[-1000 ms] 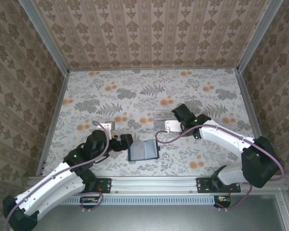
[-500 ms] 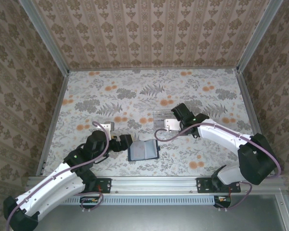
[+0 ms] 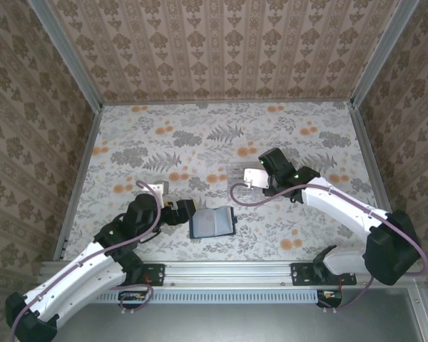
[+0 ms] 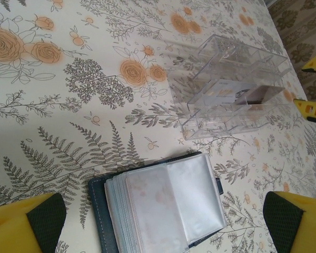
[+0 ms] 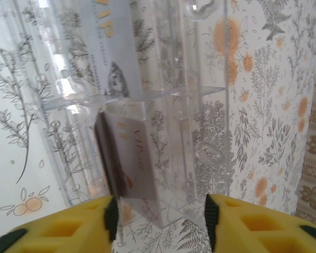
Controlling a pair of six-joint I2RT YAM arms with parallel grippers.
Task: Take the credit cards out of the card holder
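Observation:
The card holder point(image 3: 212, 222) lies open on the flowered table, navy cover down, its clear sleeves fanned out point(image 4: 163, 205). A pale, pink-tinted credit card point(image 4: 150, 203) shows inside the top sleeve. My left gripper point(image 3: 187, 211) stands open just left of the holder, its jaws wide to either side of it point(image 4: 160, 226). My right gripper point(image 3: 248, 178) is open over the clear tray point(image 3: 235, 173). A whitish card point(image 5: 131, 158) leans upright in a tray compartment just ahead of my right gripper point(image 5: 158, 224), close to the left finger point(image 5: 63, 226). Another card point(image 5: 108, 42) lies farther in.
The clear plastic tray point(image 4: 231, 87) has several compartments and sits just beyond the wallet; a card point(image 4: 258, 96) shows in it. Metal rails and patterned walls point(image 3: 71, 85) enclose the table on the left, back and right.
My right gripper has risen slightly and opened at the tray. The left arm and the wallet have stayed still.

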